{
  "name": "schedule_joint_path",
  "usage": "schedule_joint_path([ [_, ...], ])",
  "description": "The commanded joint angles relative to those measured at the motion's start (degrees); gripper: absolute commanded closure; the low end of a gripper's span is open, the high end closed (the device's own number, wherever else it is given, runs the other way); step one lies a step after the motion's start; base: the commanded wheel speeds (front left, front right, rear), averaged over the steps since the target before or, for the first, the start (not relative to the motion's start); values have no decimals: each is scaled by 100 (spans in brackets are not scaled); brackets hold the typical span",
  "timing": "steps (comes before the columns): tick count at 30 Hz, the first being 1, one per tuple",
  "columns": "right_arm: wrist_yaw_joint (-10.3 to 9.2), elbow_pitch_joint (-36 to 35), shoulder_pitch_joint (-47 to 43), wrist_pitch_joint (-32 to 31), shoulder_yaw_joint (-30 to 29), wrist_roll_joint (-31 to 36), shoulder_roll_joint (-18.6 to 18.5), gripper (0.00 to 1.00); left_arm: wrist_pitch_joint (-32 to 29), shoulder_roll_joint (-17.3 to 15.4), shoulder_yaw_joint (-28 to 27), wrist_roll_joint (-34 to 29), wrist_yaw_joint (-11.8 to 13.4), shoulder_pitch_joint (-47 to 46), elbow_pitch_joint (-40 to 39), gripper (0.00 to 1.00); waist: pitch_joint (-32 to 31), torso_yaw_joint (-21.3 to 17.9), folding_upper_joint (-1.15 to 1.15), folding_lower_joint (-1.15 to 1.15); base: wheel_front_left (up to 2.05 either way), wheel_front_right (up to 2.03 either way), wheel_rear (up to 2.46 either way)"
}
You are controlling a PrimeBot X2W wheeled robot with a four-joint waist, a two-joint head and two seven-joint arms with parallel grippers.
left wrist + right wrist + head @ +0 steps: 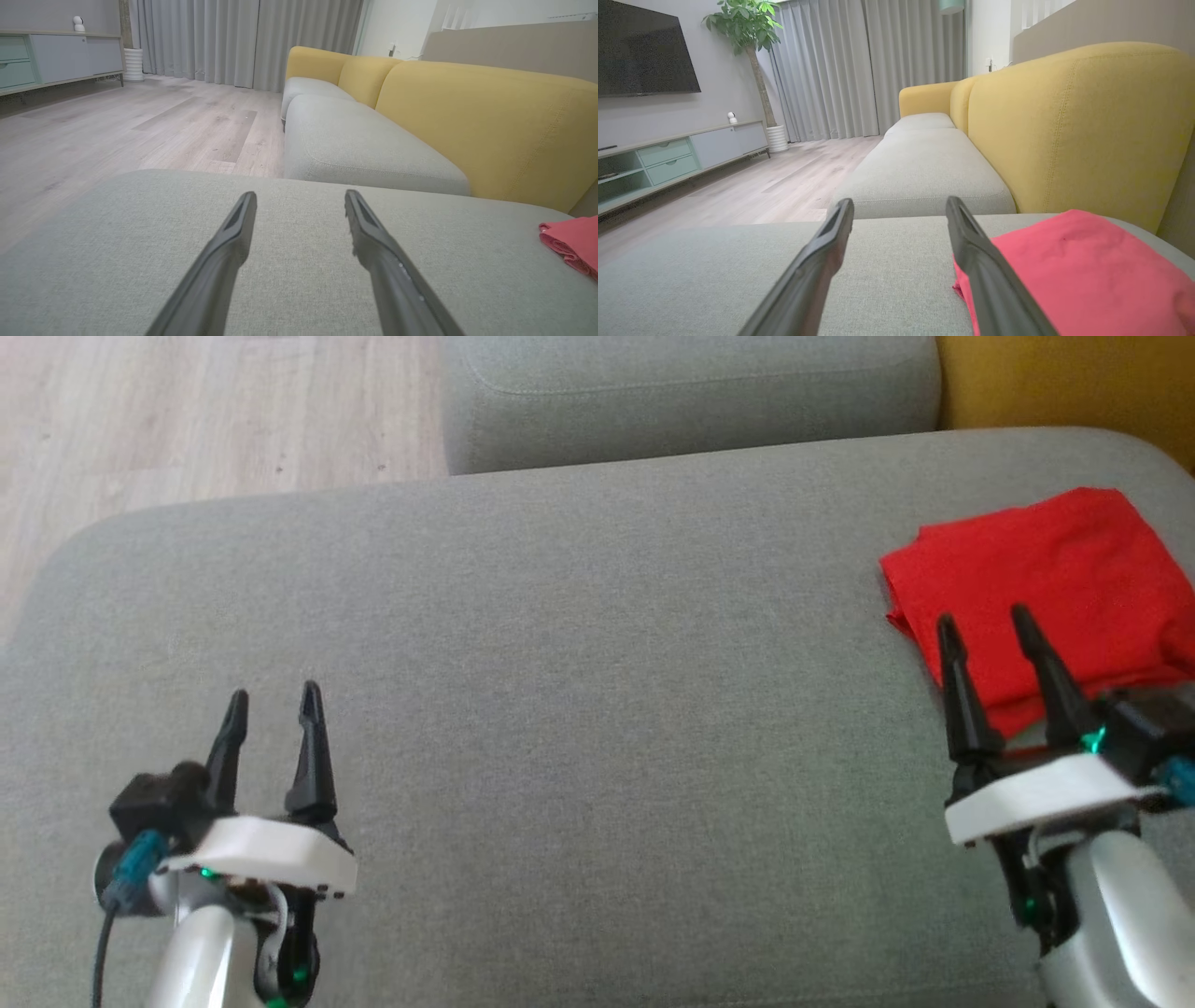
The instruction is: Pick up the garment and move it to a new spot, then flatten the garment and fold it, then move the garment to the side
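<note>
**Folded red garment** [1046, 588] lying on the grey sofa cushion [597, 663], at its far right end, close beneath the yellow backrest [1078, 126]. It forms a compact, roughly rectangular stack, with layered folds visible along its left edge. The left jaws stand spread wide and empty above bare cushion, well apart from the garment. The right jaws are likewise spread wide and hold nothing. Their two dark fingers [1046, 667] point across the garment's near left corner. Seen along them, one finger lies over the cloth's edge and the other over bare cushion just beside it; whether either tip touches the fabric cannot be told. Judged from its shape and place, the garment appears already folded and set to the side, so little of the task seems left. The cloth looks thin, soft and light. It would probably sag and come unfolded if lifted by one layer or one corner, though it seems neither fragile nor slippery against the woven upholstery. Should it need moving, the surest hold would likely be a pinch through all layers at the thick folded left edge, preferably at two points, one per arm.
</note>
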State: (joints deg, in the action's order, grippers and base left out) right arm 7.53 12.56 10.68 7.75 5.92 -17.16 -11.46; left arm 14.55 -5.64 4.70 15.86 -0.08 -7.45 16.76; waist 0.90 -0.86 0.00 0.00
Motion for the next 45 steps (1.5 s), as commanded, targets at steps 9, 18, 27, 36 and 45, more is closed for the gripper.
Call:
schedule_joint_path([
  [9,-4,551,55,574,213,163,144,0,44,81,-418,-346,-186,-28,-95,0,-39,46,0,0,0,0,0],
  [18,-4,887,217,689,309,185,226,0,44,191,-540,-513,-340,-28,-85,0,-67,44,0,0,0,0,0],
  [27,0,1191,33,645,281,97,207,100,0,271,-419,-470,-353,159,198,100,-86,22,0,0,0,0,0],
  [36,0,1351,-94,528,225,-264,242,100,-154,287,-445,-92,-364,211,456,100,-87,24,0,0,0,0,0],
  [45,-1,1253,-127,383,117,-813,289,100,-281,286,-472,503,-393,227,377,100,-85,29,0,0,0,0,0],
])
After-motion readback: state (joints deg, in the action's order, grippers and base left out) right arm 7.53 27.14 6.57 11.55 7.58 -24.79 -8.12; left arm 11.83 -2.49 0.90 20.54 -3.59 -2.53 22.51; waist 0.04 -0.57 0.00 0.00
